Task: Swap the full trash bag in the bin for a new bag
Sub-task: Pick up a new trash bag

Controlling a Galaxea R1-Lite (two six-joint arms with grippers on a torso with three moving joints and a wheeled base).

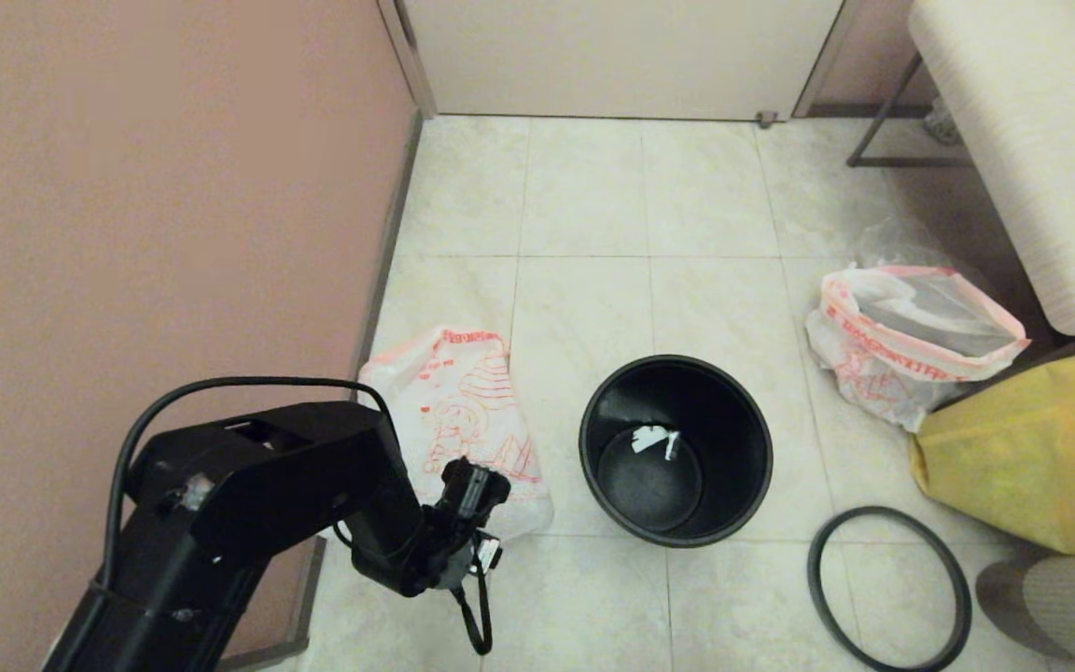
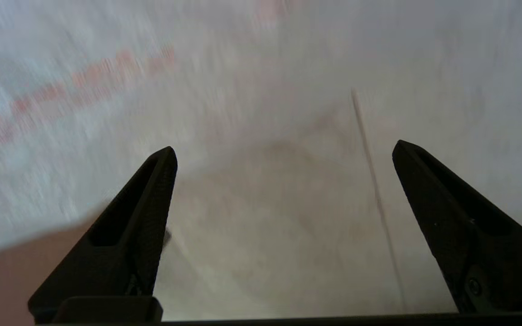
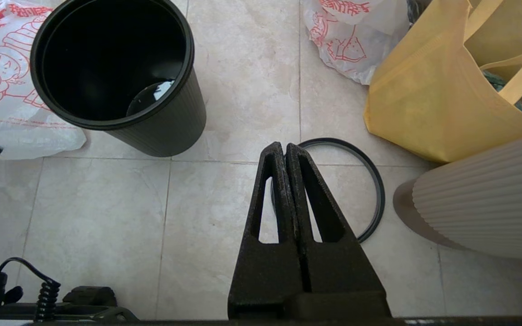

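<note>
**Head view: floor holdings**

Limp white cartoon-print new bag (image 1: 458,420), lower left, under left gripper (image 2: 283,151), fingers spread. Round black plastic bin (image 1: 676,448), centre. Lumpy translucent full trash bag (image 1: 911,341), right. Right gripper (image 3: 286,151) fingers pressed together.

Soft even light; left wrist view blurred

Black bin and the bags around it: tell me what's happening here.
The small round black plastic bin stands unlined on the tiled floor, its thin dark grey hoop lying off beside it. The lumpy translucent white full bag sits apart. The left pincer, open, hovers at the limp white cartoon-print new bag. The right pincer is shut, idle.
</note>
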